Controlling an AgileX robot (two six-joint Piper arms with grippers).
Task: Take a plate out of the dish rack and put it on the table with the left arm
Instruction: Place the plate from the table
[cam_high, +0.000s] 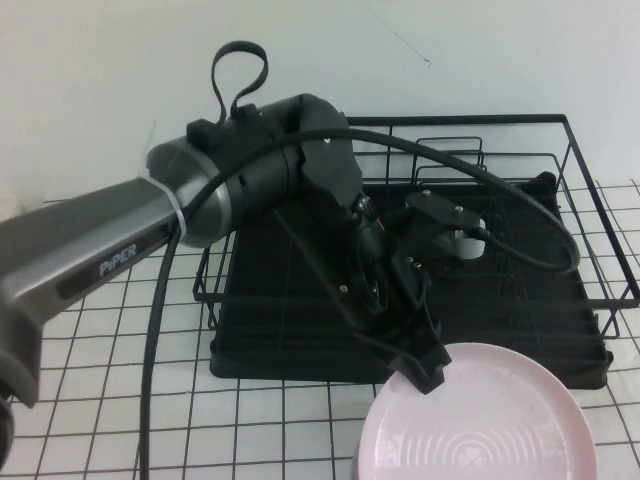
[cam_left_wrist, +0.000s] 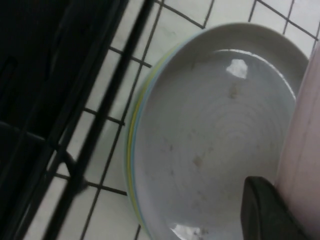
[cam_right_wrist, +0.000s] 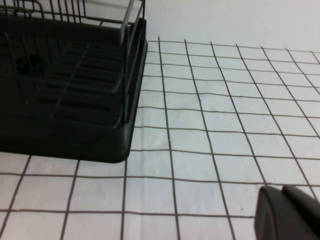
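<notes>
- Pale pink, round and shallow-rimmed, the plate (cam_high: 480, 415) is held in the air above the near edge of the table (cam_high: 100, 400), faint concentric rings at its centre facing up.
- Left gripper (cam_high: 420, 368) is clamped on the plate's far rim, just in front of the dish rack (cam_high: 590, 250).
- In the left wrist view, a grey-blue plate (cam_left_wrist: 210, 135) sits under the pink one.
- Right gripper (cam_right_wrist: 287, 212) hovers low over the table beside the rack; it is shut and empty.
</notes>
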